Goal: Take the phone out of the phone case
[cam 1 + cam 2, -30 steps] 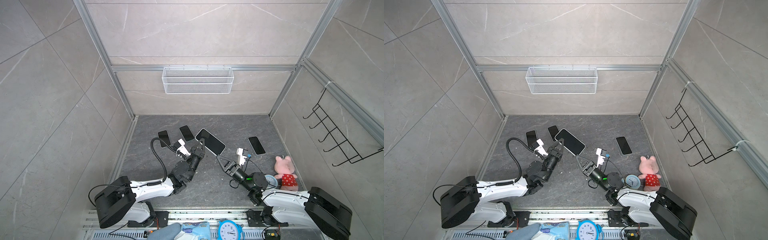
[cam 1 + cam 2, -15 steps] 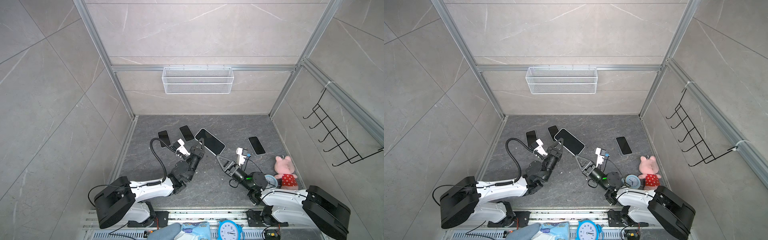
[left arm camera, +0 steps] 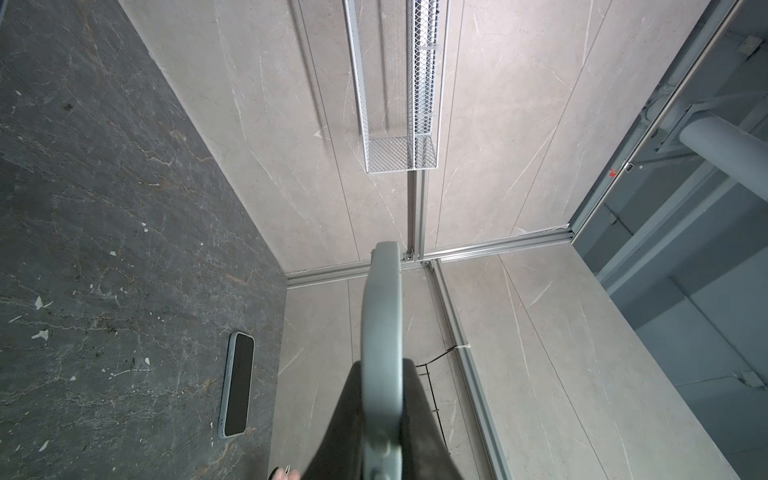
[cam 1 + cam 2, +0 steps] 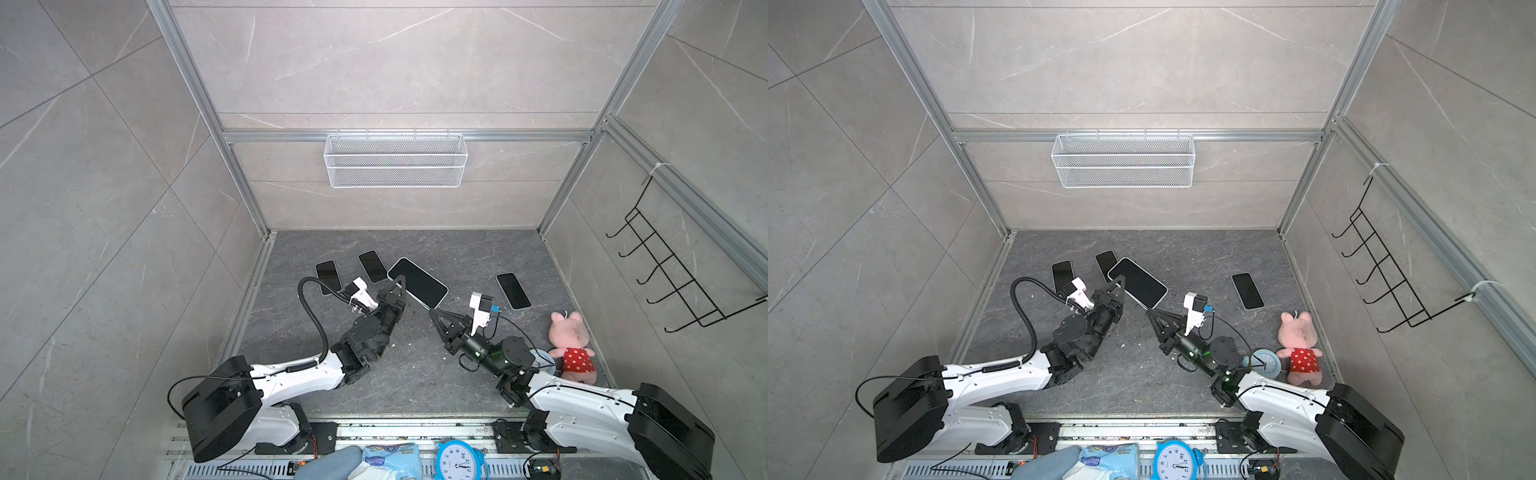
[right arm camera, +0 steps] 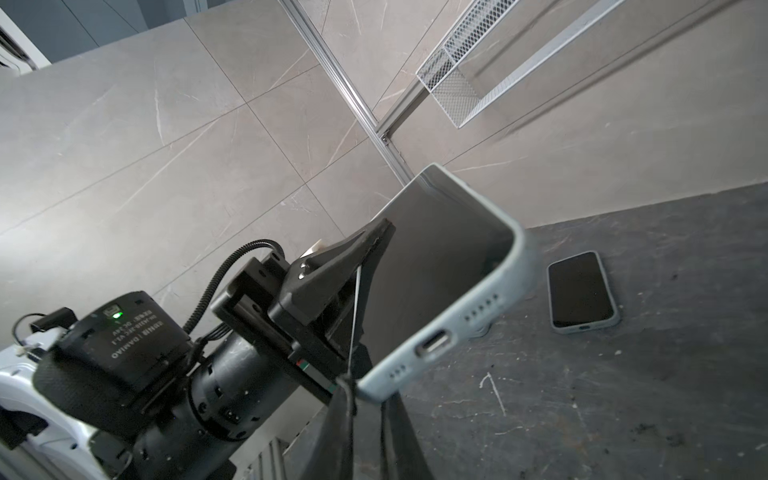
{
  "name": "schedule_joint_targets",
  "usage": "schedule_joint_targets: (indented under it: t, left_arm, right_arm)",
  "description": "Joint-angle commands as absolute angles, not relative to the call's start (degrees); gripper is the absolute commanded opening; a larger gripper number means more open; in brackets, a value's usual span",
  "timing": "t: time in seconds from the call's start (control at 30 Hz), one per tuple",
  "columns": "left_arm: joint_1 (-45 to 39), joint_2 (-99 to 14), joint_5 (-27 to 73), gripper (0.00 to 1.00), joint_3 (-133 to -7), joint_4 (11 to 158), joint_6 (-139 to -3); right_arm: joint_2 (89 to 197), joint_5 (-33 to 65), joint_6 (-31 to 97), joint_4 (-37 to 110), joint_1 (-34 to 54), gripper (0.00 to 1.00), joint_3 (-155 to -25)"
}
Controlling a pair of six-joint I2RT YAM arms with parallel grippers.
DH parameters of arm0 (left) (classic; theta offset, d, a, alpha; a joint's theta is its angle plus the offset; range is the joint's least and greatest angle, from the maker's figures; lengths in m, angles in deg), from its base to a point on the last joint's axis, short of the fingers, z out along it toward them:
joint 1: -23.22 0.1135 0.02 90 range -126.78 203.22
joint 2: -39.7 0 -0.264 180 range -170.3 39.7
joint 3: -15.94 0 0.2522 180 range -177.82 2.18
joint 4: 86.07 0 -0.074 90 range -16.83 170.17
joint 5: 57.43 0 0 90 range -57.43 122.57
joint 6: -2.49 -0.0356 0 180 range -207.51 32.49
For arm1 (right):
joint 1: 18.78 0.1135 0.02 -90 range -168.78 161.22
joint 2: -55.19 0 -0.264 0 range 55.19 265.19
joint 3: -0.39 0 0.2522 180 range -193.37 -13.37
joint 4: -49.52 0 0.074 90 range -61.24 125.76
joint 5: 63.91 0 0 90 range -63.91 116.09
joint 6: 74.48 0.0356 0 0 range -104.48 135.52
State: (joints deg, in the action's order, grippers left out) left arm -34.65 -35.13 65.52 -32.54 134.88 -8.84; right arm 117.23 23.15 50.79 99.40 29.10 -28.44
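Note:
The phone (image 4: pixel 417 286) (image 4: pixel 1138 282) sits in a pale grey-green phone case (image 5: pixel 515 266) and hangs tilted above the floor between both arms, its dark screen (image 5: pixel 440 257) facing up. My left gripper (image 4: pixel 400 283) (image 4: pixel 1121 281) (image 3: pixel 382 395) is shut on one long side of the case, one finger (image 5: pixel 365 245) lying over the screen edge. The left wrist view shows the case edge-on (image 3: pixel 381 324). My right gripper (image 4: pixel 432 311) (image 4: pixel 1150 311) (image 5: pixel 365 401) is shut on the case's bottom corner by the charging port (image 5: pixel 434 344).
Three more cased phones lie on the dark floor (image 4: pixel 328 276) (image 4: pixel 372 266) (image 4: pixel 513 290). A pink pig plush (image 4: pixel 571 345) sits at the right wall. A white wire basket (image 4: pixel 395 160) hangs on the back wall, a black hook rack (image 4: pixel 665 274) on the right wall.

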Motion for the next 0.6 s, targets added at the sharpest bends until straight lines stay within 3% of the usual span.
schedule_joint_targets:
  t: [0.0, 0.33, 0.4, 0.47, 0.57]
  left_arm:
    - [-36.6, -33.9, 57.9, 0.0, -35.9, 135.8, -7.9]
    - [-36.0, -31.8, 57.0, 0.0, -34.3, 137.2, -8.7]
    - [-35.2, -30.8, 56.9, 0.0, -33.5, 137.1, -9.1]
    - [-34.6, -30.4, 57.0, 0.0, -32.6, 137.5, -9.3]
    - [-34.1, -31.6, 57.0, 0.0, -31.9, 140.4, -9.8]
  right_arm:
    - [117.9, 26.2, 39.3, 89.6, 29.1, 0.0, -30.9]
    - [118.0, 23.2, 40.3, 89.9, 24.8, 0.0, -28.9]
    - [114.8, 22.7, 42.8, 91.2, 24.8, 0.19, -25.7]
    - [109.5, 22.5, 46.3, 88.5, 24.8, 0.52, -23.0]
    - [102.2, 18.0, 50.7, 81.4, 24.8, 0.7, -23.1]
